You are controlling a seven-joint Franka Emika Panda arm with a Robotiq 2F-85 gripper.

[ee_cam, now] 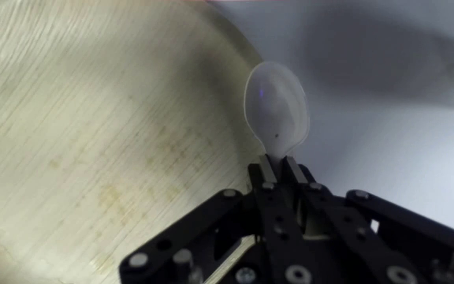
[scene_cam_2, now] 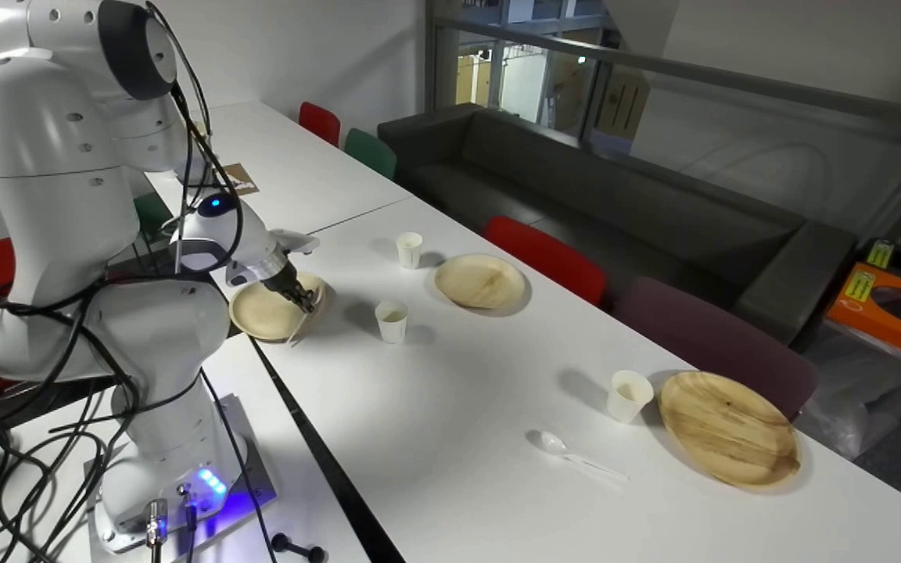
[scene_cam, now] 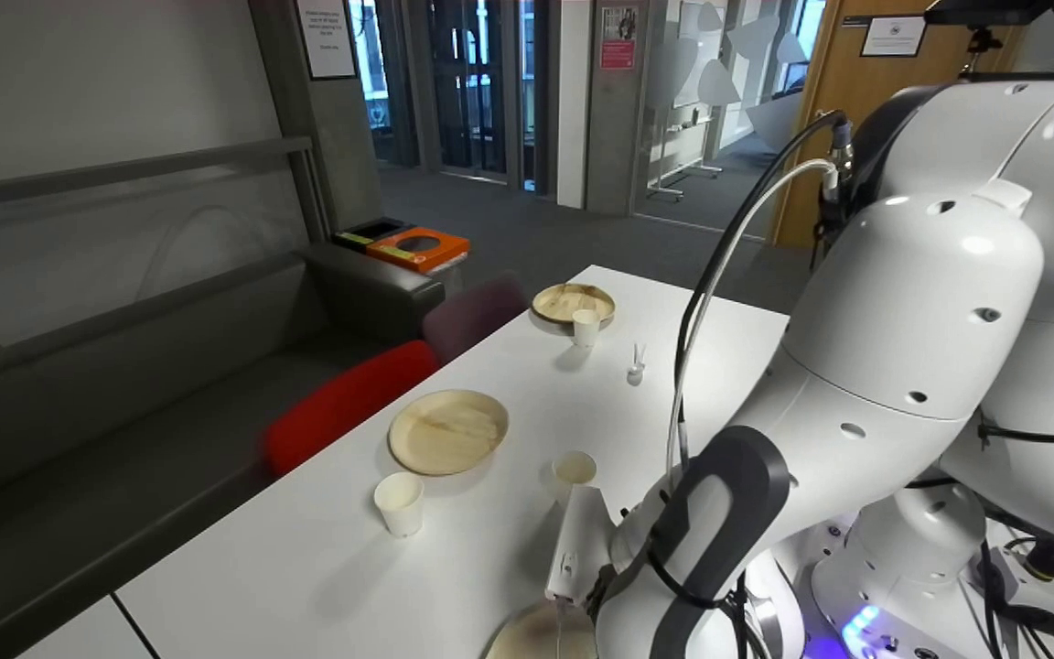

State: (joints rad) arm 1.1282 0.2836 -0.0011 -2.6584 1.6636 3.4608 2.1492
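1. Look at the black two-fingered gripper (ee_cam: 277, 163): clenched, and grasping a white plastic spoon (ee_cam: 276, 104) by the neck, right behind the bowl!
2. How wide is it? Barely parted at all. The jaws press together with just that thin neck between them, and the whole bowl juts out past the tips.
3. Below sits a round, shallow, pale wooden plate (scene_cam_2: 256, 313), and here's where the spoon is: right over the rim, plate on one side, white tabletop (scene_cam_2: 458, 407) on the other, as the wrist view has it. Is it touching either? I can't tell from these angles.
4. In an exterior view the spoon hangs at a slant, its handle running down along the plate's edge.
5. The step in hand, as I read it: guiding the spoon at the plate's edge, grasp made, release not yet done.
6. The next move, I'd judge, calls for a firm pinch and a slow wrist; held so near the bowl, that long handle could snag the rim or twist.
7. And nearby, a small white paper cup (scene_cam_2: 392, 322) stands upright on the table, apart from the plate; farther along lies a second plastic spoon (scene_cam_2: 554, 443), well clear of the gripper.
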